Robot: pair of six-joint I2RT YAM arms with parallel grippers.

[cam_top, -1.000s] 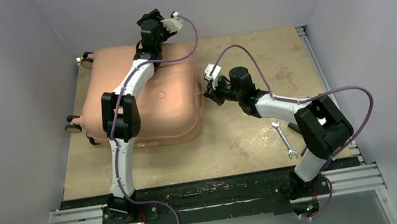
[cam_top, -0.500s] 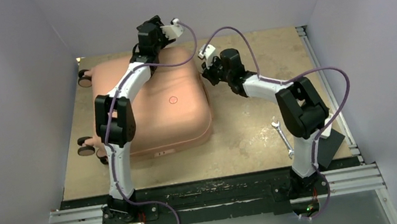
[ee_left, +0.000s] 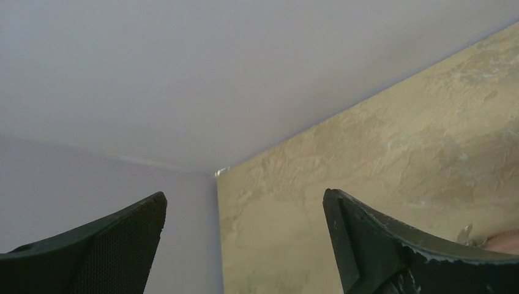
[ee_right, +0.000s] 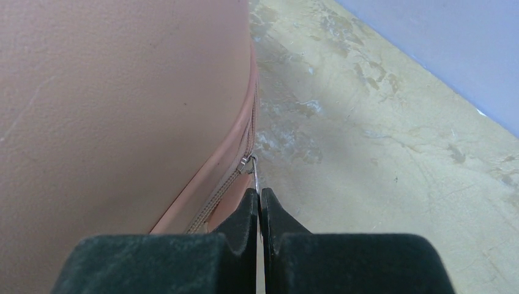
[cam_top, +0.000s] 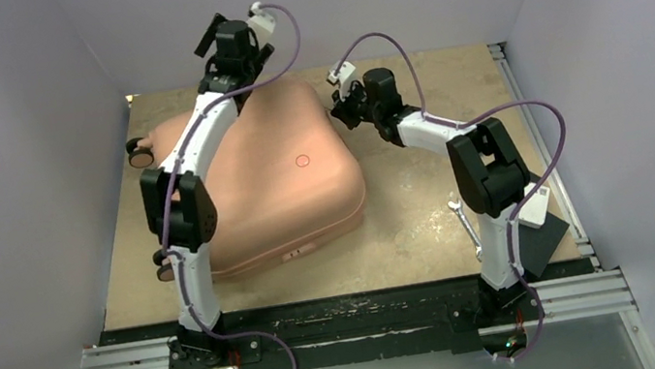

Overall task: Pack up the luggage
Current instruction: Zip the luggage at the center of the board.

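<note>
luggage (cam_top: 290, 190) partly under left arm (cam_top: 199, 140), zipper pull (ee_right: 253, 173) end hidden inside right tool (ee_right: 259, 196)

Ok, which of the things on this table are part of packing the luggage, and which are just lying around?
Part of the job: luggage; its zipper pull.
Just lying about: wrench; black pad.

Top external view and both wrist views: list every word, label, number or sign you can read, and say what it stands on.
No text can be read in any view.
On the luggage lid, a round emblem: too small to read.
On its near edge, a dark mark: too small to read.
On the wrench: any stamping is too small to tell.
</note>
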